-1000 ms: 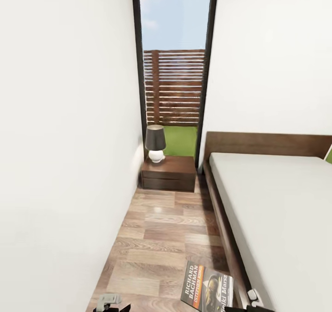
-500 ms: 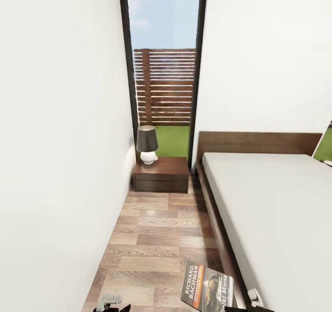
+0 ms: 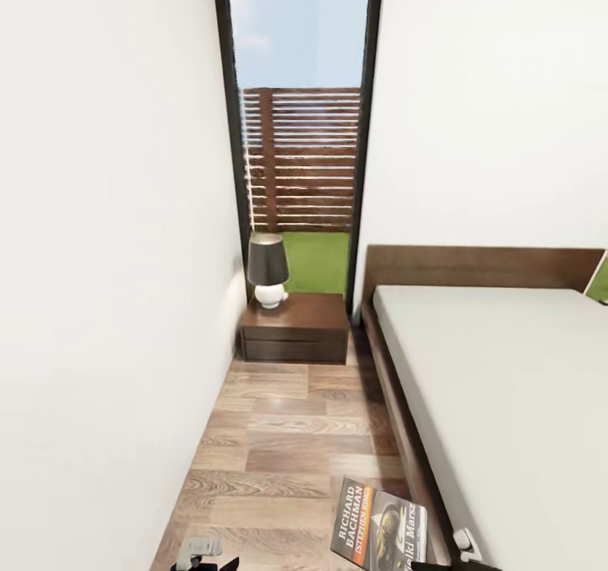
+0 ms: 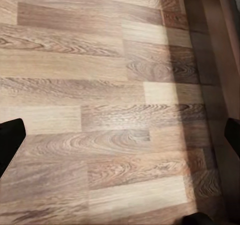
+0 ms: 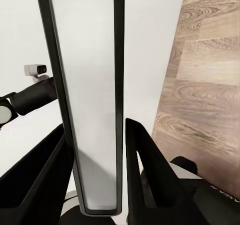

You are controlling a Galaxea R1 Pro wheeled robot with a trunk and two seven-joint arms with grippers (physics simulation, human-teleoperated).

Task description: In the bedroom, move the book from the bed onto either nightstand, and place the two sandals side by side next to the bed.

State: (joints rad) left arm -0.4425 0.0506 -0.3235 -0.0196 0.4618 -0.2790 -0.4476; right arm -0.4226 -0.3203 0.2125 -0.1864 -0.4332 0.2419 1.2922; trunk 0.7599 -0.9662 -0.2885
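Nearest the robot, at the lower edge of the head view, the book (image 3: 379, 528) is held upright and tilted, its cover with the orange-and-white "Richard Bachman" band facing the camera. In the right wrist view the book (image 5: 92, 100) shows edge-on as a pale slab with dark borders, clamped between the two black fingers (image 5: 150, 175) of the right claw (image 5: 95, 185), which press on either side of it. A small white part of that arm sits just beside the bed frame in the head view.

The left claw (image 4: 120, 140) looks down on the wood-plank floor (image 4: 100, 85); its dark fingertips (image 4: 10, 142) stand far apart at opposite margins of the left wrist view, spread wide with nothing between them. A bit of the left arm's grey and black hardware (image 3: 201, 552) peeks in at the lower edge of the head view.

The floor (image 3: 287, 436) runs ahead as a narrow aisle between a white wall (image 3: 110, 258) on the left and the bed (image 3: 507, 402) on the right, whose pale mattress lies in a dark brown frame with a headboard at the far end.

At the end of the aisle stands the nightstand (image 3: 297, 328), dark reddish-brown, just beside the head of the bed. A lamp (image 3: 267, 269) with a dark shade and a white base stands on the left part of its surface. Behind it rises a tall dark-framed window (image 3: 295, 132), showing grass, a slatted wooden fence and sky.
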